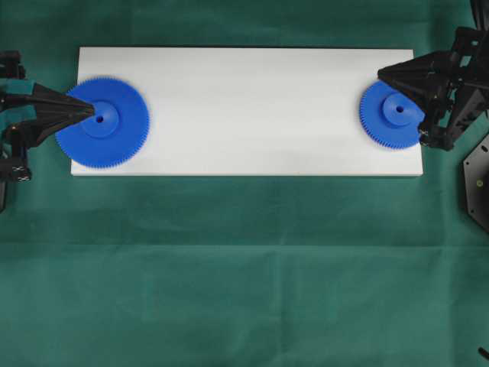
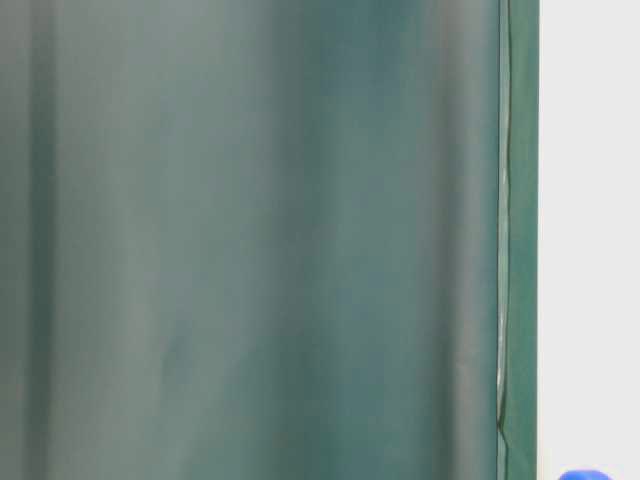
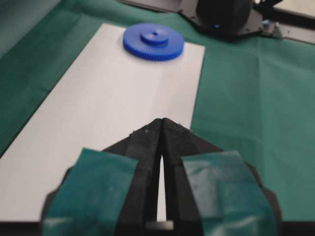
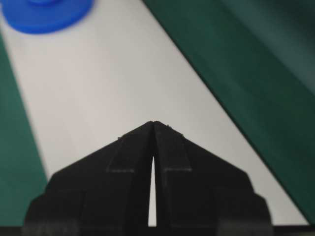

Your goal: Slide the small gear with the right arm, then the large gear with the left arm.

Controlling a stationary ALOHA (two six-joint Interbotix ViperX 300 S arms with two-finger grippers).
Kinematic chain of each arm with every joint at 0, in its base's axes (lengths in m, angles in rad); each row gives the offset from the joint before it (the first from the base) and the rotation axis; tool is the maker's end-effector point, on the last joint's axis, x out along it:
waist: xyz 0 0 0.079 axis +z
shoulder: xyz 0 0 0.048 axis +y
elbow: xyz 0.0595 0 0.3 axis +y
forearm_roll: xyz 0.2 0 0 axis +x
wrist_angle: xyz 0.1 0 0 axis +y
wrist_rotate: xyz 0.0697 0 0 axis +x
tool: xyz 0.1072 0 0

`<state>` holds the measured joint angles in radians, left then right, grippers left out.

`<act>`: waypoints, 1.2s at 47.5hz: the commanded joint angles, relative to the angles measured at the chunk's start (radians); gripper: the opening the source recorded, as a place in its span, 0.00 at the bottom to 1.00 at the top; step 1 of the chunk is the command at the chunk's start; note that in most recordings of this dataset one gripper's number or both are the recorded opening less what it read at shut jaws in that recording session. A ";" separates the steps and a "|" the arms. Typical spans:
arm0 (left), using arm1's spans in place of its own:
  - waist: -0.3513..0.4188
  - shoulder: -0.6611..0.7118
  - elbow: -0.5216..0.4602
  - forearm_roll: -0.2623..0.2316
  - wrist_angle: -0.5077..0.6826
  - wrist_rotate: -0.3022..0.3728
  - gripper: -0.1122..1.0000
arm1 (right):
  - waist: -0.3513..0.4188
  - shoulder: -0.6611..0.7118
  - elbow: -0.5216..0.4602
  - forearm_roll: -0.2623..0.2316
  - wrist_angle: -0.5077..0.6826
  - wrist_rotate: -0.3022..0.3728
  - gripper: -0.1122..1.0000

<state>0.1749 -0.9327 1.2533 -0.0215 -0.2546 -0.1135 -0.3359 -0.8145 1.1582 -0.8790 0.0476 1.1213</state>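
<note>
The large gear lies flat on the left end of the white board. My left gripper, with teal tape on its fingers, is shut and empty, its pointed tip over the gear's hub. On the board's right end lies the small gear, also seen far off in the left wrist view. My right gripper is shut and empty, its tip just beyond the small gear's far-left rim, its body over the gear's right side. The right wrist view shows the shut tip above bare board and the large gear far off.
Green cloth covers the table around the board. A black plate lies on the cloth at the right edge. The right arm's base stands to the right of the small gear. A sliver of blue gear shows at table level.
</note>
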 commanded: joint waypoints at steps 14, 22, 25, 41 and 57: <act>0.087 0.051 -0.066 -0.002 0.120 0.002 0.10 | -0.002 -0.026 0.017 -0.006 -0.153 -0.009 0.55; 0.149 0.054 -0.092 -0.002 0.350 0.002 0.10 | 0.000 -0.038 0.031 -0.006 -0.153 -0.009 0.55; 0.166 0.058 -0.100 0.000 0.417 0.002 0.10 | 0.000 -0.041 0.034 -0.006 -0.153 -0.009 0.55; 0.202 0.117 -0.095 0.003 0.500 0.002 0.10 | -0.002 -0.041 0.043 -0.006 -0.153 -0.009 0.55; 0.212 0.316 -0.110 0.003 0.480 0.002 0.10 | 0.000 -0.040 0.048 -0.006 -0.153 -0.009 0.55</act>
<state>0.3820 -0.6627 1.1689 -0.0199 0.2362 -0.1120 -0.3359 -0.8575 1.2149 -0.8836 -0.0982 1.1121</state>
